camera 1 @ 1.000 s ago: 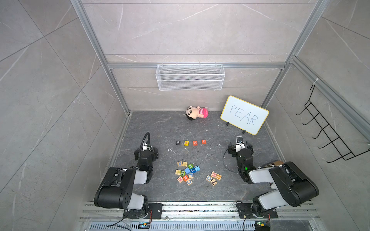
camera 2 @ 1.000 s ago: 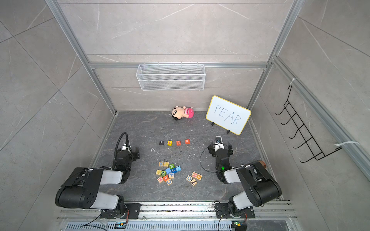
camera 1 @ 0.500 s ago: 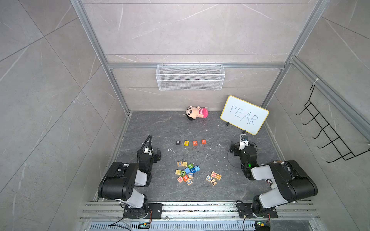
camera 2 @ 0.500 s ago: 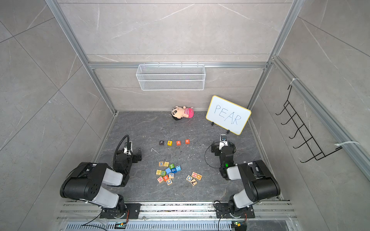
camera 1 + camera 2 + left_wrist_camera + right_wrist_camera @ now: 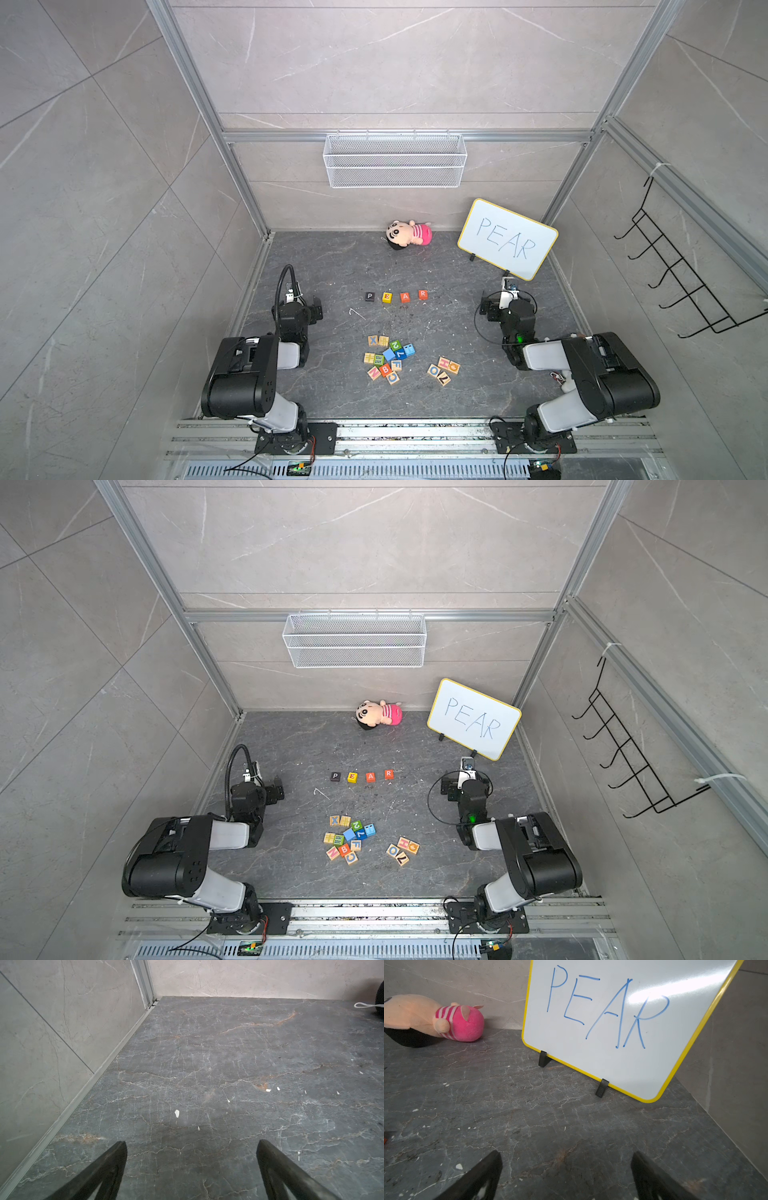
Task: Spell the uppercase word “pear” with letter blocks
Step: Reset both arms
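Nearest, both arm bases are mounted on the rail (image 5: 415, 432) at the desk (image 5: 332, 266) front edge. Left arm (image 5: 249, 374) and right arm (image 5: 598, 374) are folded, wrists low at opposite sides of the desk, well apart from all cubes. Left jaws are released: in the left wrist view they are spread wide over bare desk with nothing between them. Right jaws are released too: in the right wrist view they are spread wide and empty, facing the whiteboard (image 5: 612, 1012) and doll (image 5: 436, 1020). Between the arms, toward the front, spare cubes (image 5: 388, 359) are bunched in a loose cluster, with a smaller cluster (image 5: 444, 370) just to its right. Beyond them, mid-desk, the word is laid out in one straight row, seen in both top views: P block (image 5: 369, 296), E block (image 5: 387, 297), A block (image 5: 404, 296), R block (image 5: 422, 294), read from the robot's left to right. The four are set flat on the desk, letters up, small gaps between neighbours, none touching, nothing gripped. Farther back, the doll is lying on its side near the rear wall, and the whiteboard marked "PEAR" is propped on two black feet in the right rear corner. A wire basket (image 5: 395, 160) is hung on the rear wall. A black hook rack (image 5: 681, 274) is fixed to the right wall.
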`<state>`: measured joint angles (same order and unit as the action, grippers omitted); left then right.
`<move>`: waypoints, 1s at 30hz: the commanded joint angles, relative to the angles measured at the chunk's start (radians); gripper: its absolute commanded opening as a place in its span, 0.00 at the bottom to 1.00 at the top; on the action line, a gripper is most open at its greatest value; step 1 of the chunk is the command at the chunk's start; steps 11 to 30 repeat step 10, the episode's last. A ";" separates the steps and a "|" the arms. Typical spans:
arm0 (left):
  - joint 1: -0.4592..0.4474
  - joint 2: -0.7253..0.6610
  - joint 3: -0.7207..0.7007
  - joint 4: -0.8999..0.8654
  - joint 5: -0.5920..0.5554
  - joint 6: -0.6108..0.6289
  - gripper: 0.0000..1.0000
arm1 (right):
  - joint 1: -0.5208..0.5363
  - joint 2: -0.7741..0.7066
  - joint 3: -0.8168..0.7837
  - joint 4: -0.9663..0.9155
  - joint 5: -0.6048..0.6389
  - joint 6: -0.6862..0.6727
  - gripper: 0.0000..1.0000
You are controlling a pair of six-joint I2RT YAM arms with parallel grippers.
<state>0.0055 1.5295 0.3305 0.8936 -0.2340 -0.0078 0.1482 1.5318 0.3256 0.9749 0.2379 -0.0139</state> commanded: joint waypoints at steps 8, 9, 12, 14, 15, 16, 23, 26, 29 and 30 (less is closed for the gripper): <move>0.003 -0.021 0.011 0.006 -0.010 -0.023 1.00 | -0.007 0.004 0.017 -0.033 -0.023 0.023 0.99; 0.004 -0.022 0.010 0.005 -0.010 -0.023 1.00 | -0.007 0.003 0.016 -0.031 -0.022 0.023 0.99; 0.004 -0.020 0.010 0.005 -0.010 -0.023 1.00 | -0.007 0.002 0.015 -0.027 -0.021 0.021 0.99; 0.004 -0.020 0.010 0.005 -0.010 -0.023 1.00 | -0.007 0.002 0.015 -0.027 -0.021 0.021 0.99; 0.004 -0.020 0.010 0.005 -0.010 -0.023 1.00 | -0.007 0.002 0.015 -0.027 -0.021 0.021 0.99; 0.004 -0.020 0.010 0.005 -0.010 -0.023 1.00 | -0.007 0.002 0.015 -0.027 -0.021 0.021 0.99; 0.004 -0.020 0.010 0.005 -0.010 -0.023 1.00 | -0.007 0.002 0.015 -0.027 -0.021 0.021 0.99; 0.004 -0.020 0.010 0.005 -0.010 -0.023 1.00 | -0.007 0.002 0.015 -0.027 -0.021 0.021 0.99; 0.004 -0.020 0.010 0.005 -0.010 -0.023 1.00 | -0.007 0.002 0.015 -0.027 -0.021 0.021 0.99; 0.004 -0.020 0.010 0.005 -0.010 -0.023 1.00 | -0.007 0.002 0.015 -0.027 -0.021 0.021 0.99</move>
